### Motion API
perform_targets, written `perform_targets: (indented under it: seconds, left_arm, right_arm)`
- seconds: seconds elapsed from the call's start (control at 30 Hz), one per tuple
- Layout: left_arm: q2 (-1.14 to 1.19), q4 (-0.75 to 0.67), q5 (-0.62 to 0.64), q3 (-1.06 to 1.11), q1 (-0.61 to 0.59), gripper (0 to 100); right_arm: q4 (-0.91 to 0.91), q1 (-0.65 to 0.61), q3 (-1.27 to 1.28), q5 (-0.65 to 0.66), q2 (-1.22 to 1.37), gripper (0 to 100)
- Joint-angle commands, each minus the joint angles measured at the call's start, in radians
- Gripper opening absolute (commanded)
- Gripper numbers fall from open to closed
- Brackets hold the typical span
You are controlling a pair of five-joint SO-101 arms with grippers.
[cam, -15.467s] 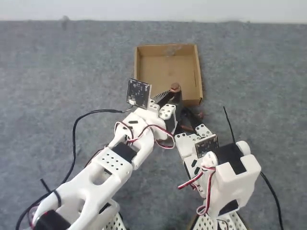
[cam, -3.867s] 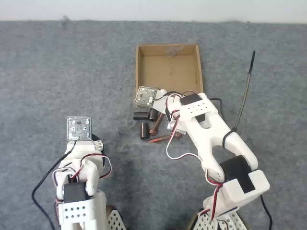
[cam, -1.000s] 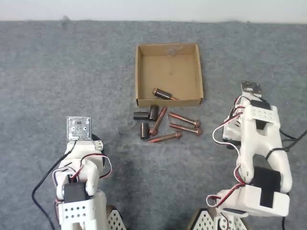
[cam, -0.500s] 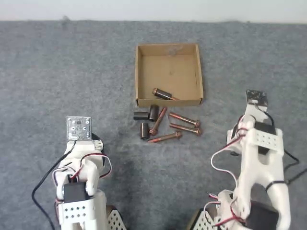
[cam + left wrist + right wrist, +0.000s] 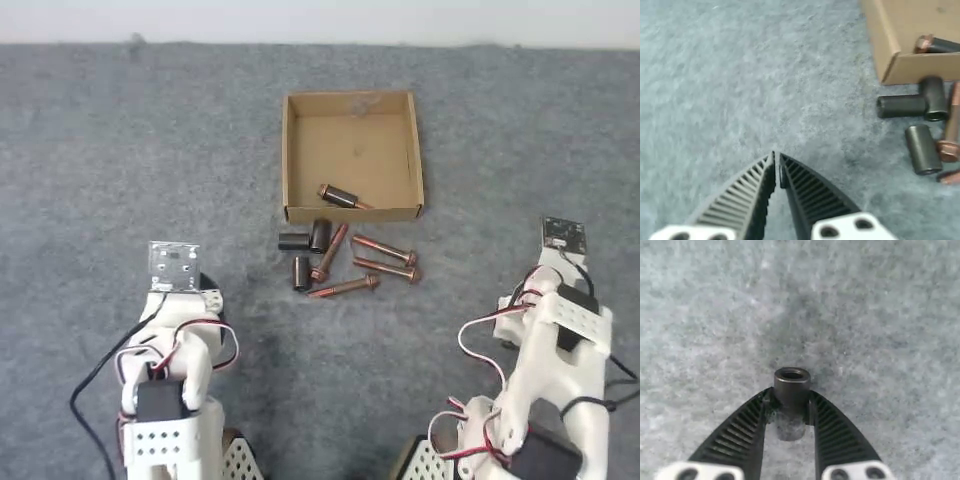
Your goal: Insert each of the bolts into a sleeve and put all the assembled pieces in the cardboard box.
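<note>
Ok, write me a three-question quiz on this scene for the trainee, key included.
1. True or false: the right tool is shut on a sleeve.
2. How many loose bolts lie outside the cardboard box?
3. What lies in the box? A: nothing. B: one assembled piece. C: two bare sleeves.
Key: 1 true; 2 four; 3 B.

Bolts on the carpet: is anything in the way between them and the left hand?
Yes. Three loose sleeves lie on the carpet between the left hand and the bolts, close against the nearest bolt. The rest of the way is bare carpet.
</note>
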Motion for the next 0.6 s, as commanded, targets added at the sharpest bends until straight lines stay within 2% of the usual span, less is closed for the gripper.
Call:
perform_targets:
  seconds: [0.0,0.13,0.3,0.4,0.57]
  left_arm:
    - [-0.014,-0.046,-0.057,-0.015,0.061,5]
    - [-0.012,-0.097,-0.063,-0.015,0.074,11]
    - [0.021,-0.1,-0.064,-0.091,0.08,2]
    - [0.133,-0.087,-0.064,-0.194,0.1,2]
    - [0.436,0.041,-0.063,-0.467,0.183,2]
  right_arm:
    - [-0.018,0.016,-0.008,0.018,-0.047,0.7]
    - [-0.019,0.016,-0.008,0.018,-0.047,0.7]
    - [-0.019,0.016,-0.008,0.017,-0.047,0.7]
    - [-0.019,0.016,-0.006,0.017,-0.047,0.7]
    - [-0.019,0.016,-0.006,0.017,-0.047,0.7]
